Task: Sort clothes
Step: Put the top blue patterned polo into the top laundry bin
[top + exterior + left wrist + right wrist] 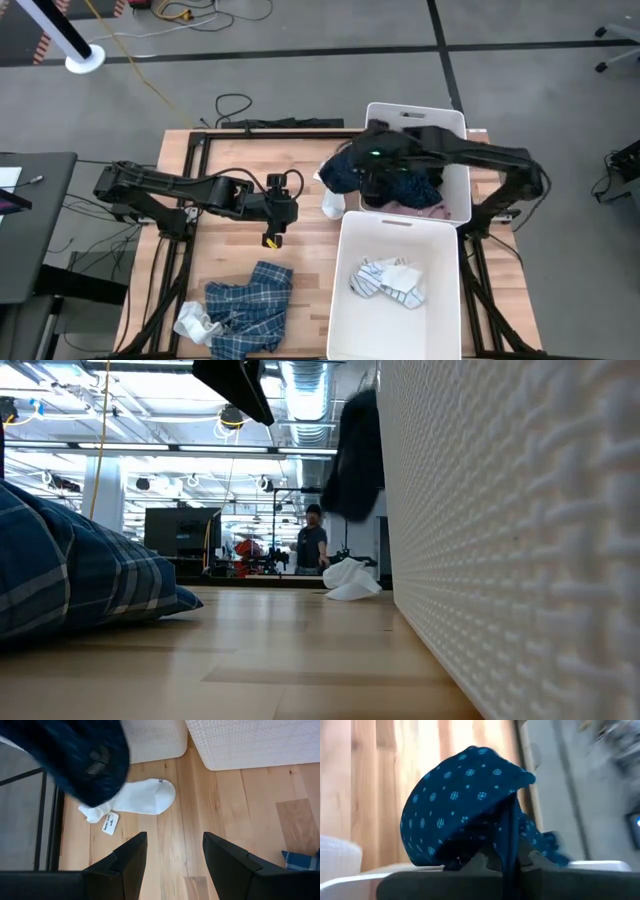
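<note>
High view: the right hand [362,178], clenched on the navy dotted piece [342,170], holds it at the far bin [455,120] rim for sorting.
Left wrist view: the left hand [172,852], released, hovers short of the white sock [145,797] on the desk [240,800].

The navy dotted piece [465,805] hides the right gripper's fingertips. Beside the white sock [142,797], the tag's [110,823] print is too small to read.
</note>
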### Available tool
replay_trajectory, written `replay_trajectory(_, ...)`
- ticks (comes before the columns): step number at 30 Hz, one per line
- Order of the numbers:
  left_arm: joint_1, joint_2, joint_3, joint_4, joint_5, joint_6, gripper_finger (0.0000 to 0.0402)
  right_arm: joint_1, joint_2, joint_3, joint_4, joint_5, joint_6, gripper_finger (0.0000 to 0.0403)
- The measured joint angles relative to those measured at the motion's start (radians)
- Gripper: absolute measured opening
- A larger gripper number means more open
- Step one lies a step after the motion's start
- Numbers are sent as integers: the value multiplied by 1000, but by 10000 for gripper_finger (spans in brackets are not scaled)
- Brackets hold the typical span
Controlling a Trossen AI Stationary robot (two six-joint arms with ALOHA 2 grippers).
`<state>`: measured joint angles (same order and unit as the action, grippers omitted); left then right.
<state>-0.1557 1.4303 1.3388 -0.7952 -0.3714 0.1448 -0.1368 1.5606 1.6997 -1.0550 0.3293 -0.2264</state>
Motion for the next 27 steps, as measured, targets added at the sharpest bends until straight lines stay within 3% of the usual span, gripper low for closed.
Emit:
replay_trajectory(6, 0, 0, 0, 0, 0, 0, 188, 47, -179, 3, 20, 155, 50, 5)
replay_trajectory(11, 0, 0, 0, 0, 0, -1, 188, 17, -285, 3, -195, 237, 230, 4)
replay_trajectory(18, 11, 0, 0, 21, 0, 12, 188, -17, -326, -78, -420, 225, 432, 11)
replay_trajectory(27, 46, 11, -2, 98, 58, 35, 188, -43, -325, -363, -338, 94, 439, 13)
